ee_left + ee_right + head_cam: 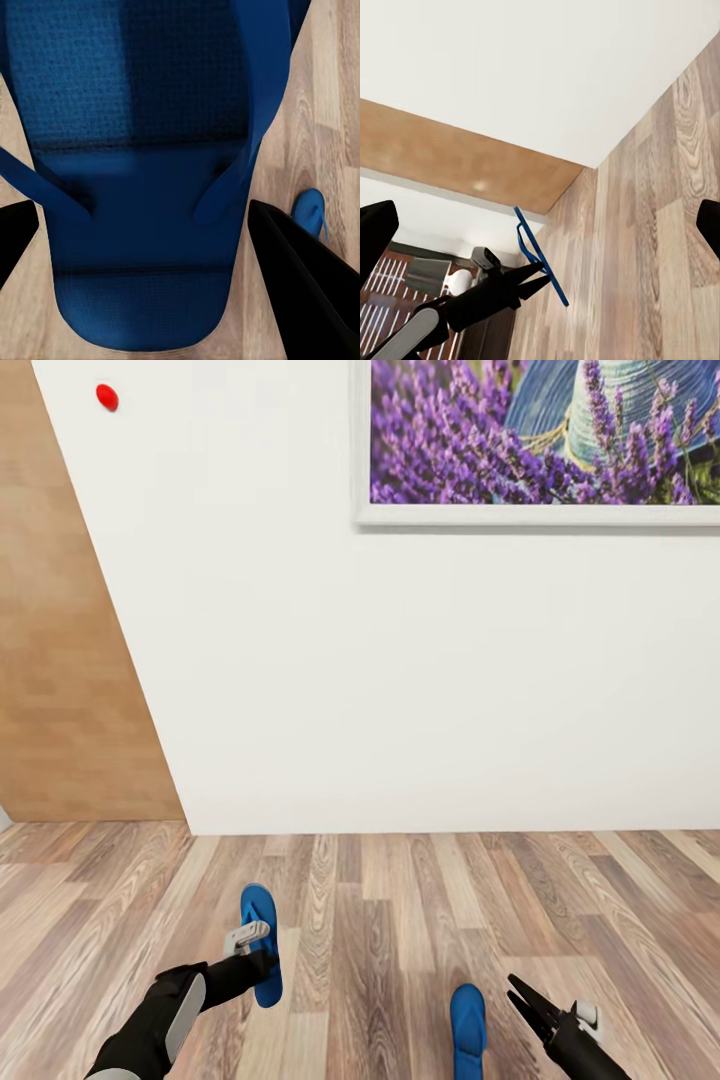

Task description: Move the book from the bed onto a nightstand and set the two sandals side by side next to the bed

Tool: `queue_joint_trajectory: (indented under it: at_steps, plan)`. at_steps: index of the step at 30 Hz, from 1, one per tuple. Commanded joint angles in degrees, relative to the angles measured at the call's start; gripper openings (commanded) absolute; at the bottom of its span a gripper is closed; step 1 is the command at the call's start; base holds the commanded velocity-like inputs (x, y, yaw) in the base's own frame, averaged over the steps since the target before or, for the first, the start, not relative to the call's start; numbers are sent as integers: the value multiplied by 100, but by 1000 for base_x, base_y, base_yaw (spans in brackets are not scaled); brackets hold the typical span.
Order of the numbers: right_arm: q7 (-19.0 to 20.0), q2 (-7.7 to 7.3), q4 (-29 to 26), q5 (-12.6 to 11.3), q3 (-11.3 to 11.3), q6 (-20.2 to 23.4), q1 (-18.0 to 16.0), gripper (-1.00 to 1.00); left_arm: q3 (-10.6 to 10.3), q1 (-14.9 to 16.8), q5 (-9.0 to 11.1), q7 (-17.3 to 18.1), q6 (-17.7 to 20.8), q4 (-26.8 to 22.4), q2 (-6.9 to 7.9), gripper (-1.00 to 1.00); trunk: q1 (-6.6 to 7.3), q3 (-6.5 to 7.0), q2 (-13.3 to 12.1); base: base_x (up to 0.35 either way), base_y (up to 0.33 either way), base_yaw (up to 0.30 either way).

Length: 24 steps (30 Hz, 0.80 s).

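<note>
Two blue sandals are what you've got in front of you, both over the wood-plank floor (400, 920) near the white wall (400, 690). One sandal (262, 940) is up off the floor in your left gripper (262, 964), jaws clamped on it around the heel end, toe pointing toward the wall. In the left wrist view that held sandal (142, 150) shows its sole and straps between the two dark fingers (300, 285). From the right wrist view you see it edge-on (540, 262), tilted, pinched by the left arm, clear of the boards.

The other sandal (467, 1028) lies flat on the floor just beside your right gripper (520, 995), not touching it as far as I can tell. It also turns up small in the left wrist view (311, 210), lying on the planks. Your right jaws are spread apart with nothing in them.

Further out, a wooden door (70, 640) sits to the left of the wall, with a small red dot (107, 397) high on the wall near it. A framed lavender picture (540, 435) hangs higher up on the right.
</note>
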<state>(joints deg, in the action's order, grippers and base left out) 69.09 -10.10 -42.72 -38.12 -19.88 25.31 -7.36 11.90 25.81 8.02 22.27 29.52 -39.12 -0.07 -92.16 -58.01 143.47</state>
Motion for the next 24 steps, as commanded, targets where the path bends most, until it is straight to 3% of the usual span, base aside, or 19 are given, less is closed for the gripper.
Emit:
queue_joint_trajectory:
  at_steps: [1,7,18,20,24]
  plan:
    - [10,0,0,-27,-3,55,-2,100,14,3,42,14,45,-2,-2,-100,-1,-5,2,170,82,0]
    - [-22,0,1,-13,36,50,-2,100,14,3,42,14,45,1,-7,-100,-1,-5,2,165,78,0]
    - [-454,-22,-8,-36,75,-5,-4,100,38,3,56,46,45,125,-6,-100,-1,-5,2,40,16,0]
    - [-612,-27,-26,-39,74,-10,-5,100,70,3,84,50,45,150,2,-100,-1,-5,2,6,3,0]
    - [-1504,-33,-158,-50,61,-6,-10,100,368,3,427,294,59,313,56,-100,-1,-5,2,2,1,0]
